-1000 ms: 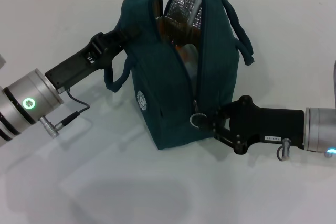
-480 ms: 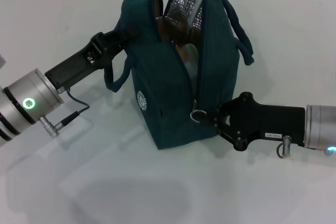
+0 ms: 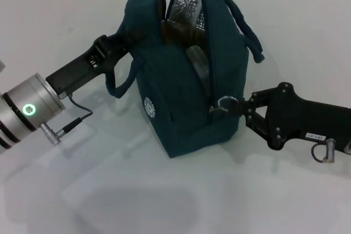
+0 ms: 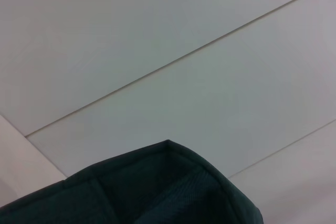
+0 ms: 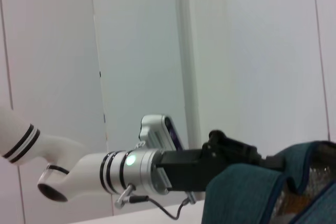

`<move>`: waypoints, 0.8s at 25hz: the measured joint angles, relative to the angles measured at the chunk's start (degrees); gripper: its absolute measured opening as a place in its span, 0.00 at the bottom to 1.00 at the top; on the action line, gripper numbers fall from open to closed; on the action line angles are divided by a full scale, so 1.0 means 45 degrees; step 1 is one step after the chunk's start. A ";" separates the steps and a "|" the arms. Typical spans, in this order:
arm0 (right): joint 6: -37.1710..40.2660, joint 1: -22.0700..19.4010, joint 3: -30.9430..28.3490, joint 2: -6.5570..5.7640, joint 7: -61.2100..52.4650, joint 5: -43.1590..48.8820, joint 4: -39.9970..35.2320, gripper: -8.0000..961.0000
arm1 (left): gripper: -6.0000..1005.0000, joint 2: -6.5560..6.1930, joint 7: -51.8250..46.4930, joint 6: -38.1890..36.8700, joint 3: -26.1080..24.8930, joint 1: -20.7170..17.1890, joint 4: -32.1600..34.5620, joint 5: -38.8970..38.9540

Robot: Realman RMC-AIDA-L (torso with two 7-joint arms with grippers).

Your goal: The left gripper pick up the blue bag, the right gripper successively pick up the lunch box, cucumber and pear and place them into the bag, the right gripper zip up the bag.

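Zipping step is being carried out. The bag (image 3: 186, 75) is being held upright at tabletop (image 3: 285, 20) centre by the left end effector (image 3: 129, 39), closed on its 9 o'clock edge. The zipper pull (image 3: 226, 102), low at 4 o'clock, is being pinched by the right end effector (image 3: 244, 108). Next, the pull is judged to need drawing up toward 12 o'clock. Tabletop is white; pale wall panels (image 5: 252, 51) are being seen behind.

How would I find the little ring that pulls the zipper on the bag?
Look for the dark blue bag standing on the white table, its top open to show silver lining. Follow the zipper line down the bag's front edge towards the black right tool, which comes in from the side. The zipper ring is the small shiny metal loop there, the only round metal bit on the bag.
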State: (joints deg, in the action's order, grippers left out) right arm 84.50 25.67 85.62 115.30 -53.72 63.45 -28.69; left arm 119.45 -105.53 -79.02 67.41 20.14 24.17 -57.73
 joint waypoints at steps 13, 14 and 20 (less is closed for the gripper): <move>-0.0262 0.0835 -0.0137 0.0136 0.0170 -0.0928 -0.0052 0.01 | 0.05 -0.0001 0.0137 -0.0038 0.0000 0.0037 0.0000 -0.0080; -0.0329 0.0905 -0.0127 0.0141 0.0174 -0.0998 -0.0052 0.01 | 0.05 0.0000 0.0181 -0.0058 0.0000 0.0031 0.0001 -0.0080; -0.0527 0.1300 -0.0104 0.0192 0.0230 -0.1416 -0.0051 0.01 | 0.05 -0.0001 0.0318 -0.0159 -0.0001 -0.0006 0.0001 -0.0052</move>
State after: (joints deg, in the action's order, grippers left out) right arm 82.13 31.52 85.15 116.17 -52.69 57.08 -28.92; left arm 119.44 -104.11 -79.73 67.41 20.12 24.17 -57.96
